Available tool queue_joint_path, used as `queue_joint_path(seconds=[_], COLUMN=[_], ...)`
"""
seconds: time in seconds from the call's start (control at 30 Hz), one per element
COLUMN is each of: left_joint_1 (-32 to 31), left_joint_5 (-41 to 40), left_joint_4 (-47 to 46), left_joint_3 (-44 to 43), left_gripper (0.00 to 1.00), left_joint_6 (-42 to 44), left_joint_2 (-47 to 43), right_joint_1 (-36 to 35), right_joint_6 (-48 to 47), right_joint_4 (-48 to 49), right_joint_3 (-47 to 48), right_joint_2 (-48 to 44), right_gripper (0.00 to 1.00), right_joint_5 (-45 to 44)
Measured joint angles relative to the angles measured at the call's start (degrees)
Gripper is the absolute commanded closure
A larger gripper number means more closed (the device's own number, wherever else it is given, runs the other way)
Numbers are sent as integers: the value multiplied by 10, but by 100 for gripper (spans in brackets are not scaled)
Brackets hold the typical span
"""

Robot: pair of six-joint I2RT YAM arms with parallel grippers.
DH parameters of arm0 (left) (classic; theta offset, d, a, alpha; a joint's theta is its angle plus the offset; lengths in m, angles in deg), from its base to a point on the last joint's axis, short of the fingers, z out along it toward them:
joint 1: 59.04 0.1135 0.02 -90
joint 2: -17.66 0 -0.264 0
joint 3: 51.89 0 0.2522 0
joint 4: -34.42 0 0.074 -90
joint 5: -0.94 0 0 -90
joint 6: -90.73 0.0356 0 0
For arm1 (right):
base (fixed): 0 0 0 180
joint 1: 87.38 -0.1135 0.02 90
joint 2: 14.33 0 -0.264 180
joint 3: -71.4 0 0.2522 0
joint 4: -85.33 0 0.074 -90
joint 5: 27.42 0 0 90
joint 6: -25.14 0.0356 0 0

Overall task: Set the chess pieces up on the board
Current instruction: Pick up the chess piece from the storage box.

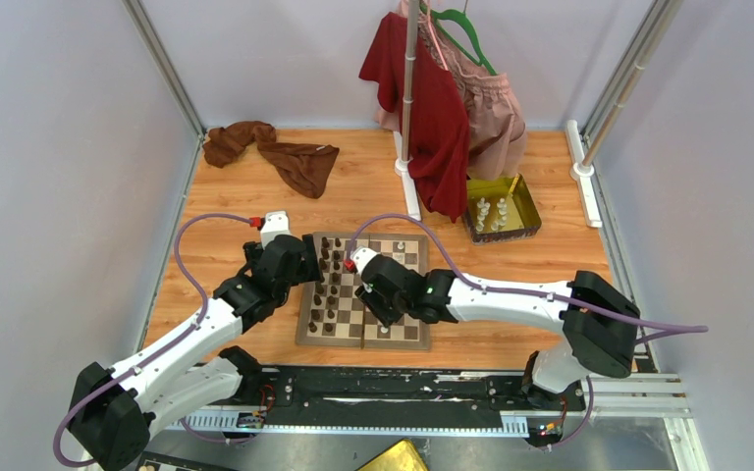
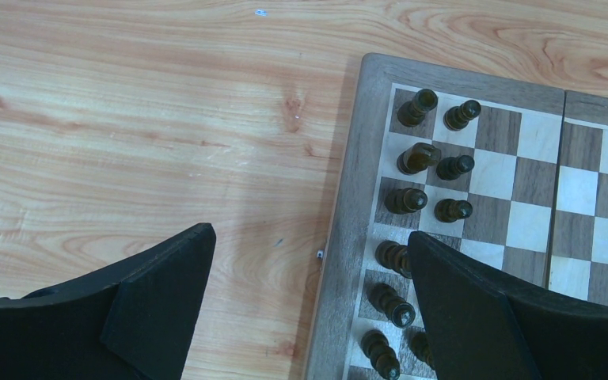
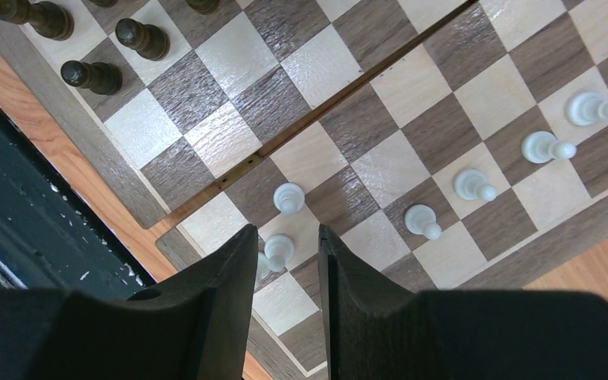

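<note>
The board [image 1: 404,332] lies in front of both arms. Dark brown chess pieces [image 2: 418,157] stand in two files along its left side. Cream-white chess pieces [image 3: 475,185] stand in a row near its right side. My right gripper [image 3: 285,237] hangs low over the board's near right part, open. A white piece [image 3: 279,249] stands between its fingers with a gap on the right side. Another white piece is half hidden behind the left finger [image 3: 229,277]. My left gripper [image 2: 310,234] is open wide and empty, straddling the board's left border [image 2: 356,198].
A gold tray [image 1: 525,208] with several white pieces sits at the back right. A clothes stand [image 1: 410,108] with red and pink garments rises behind the board. A brown cloth [image 1: 285,157] lies at the back left. The black rail [image 3: 16,214] runs along the near edge.
</note>
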Motion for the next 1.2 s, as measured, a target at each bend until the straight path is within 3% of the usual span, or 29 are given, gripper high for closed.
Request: queue_joint_path(seconds=[1.03, 1.2], left_joint_1=[0, 0], left_joint_5=[-2, -2], left_joint_4=[1, 2], left_joint_3=[13, 16], left_gripper=[0, 0], left_joint_6=[0, 0], left_joint_2=[-14, -14], right_joint_1=[0, 2], right_joint_6=[0, 0], right_joint_4=[26, 31], right_joint_3=[16, 16], right_joint_2=[47, 47], right_gripper=[70, 76], right_joint_5=[21, 21])
